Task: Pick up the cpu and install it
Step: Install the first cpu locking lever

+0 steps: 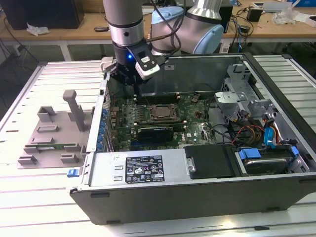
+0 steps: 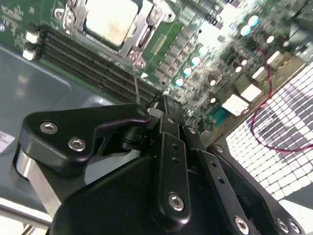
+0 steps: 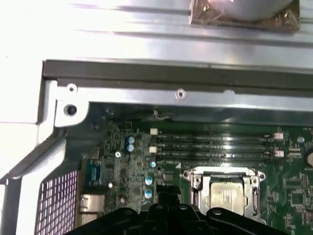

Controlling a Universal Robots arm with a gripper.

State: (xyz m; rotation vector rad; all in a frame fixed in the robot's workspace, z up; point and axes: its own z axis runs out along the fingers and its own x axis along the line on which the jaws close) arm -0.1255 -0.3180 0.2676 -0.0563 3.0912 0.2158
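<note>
The cpu (image 1: 162, 112), a pale silver square, lies inside the dark socket frame on the green motherboard of the open computer case (image 1: 197, 197). It is in both wrist views too, cpu (image 2: 110, 19) and cpu (image 3: 226, 196), with the metal frame around it. My gripper (image 1: 132, 85) hangs over the motherboard near the case's back corner at the exterior view's left, a short way from the socket. The black fingers (image 2: 168, 147) look shut, and I see nothing between them. The gripper's tip (image 3: 168, 195) points down at the board beside the socket.
A grey fixture plate (image 1: 49, 133) with upright blocks lies outside the case at the exterior view's left. Memory slots (image 3: 215, 144) run between socket and case wall. The power supply (image 1: 143, 168), drive bay (image 1: 261, 160) and coloured cables (image 1: 247, 132) fill the near and right side.
</note>
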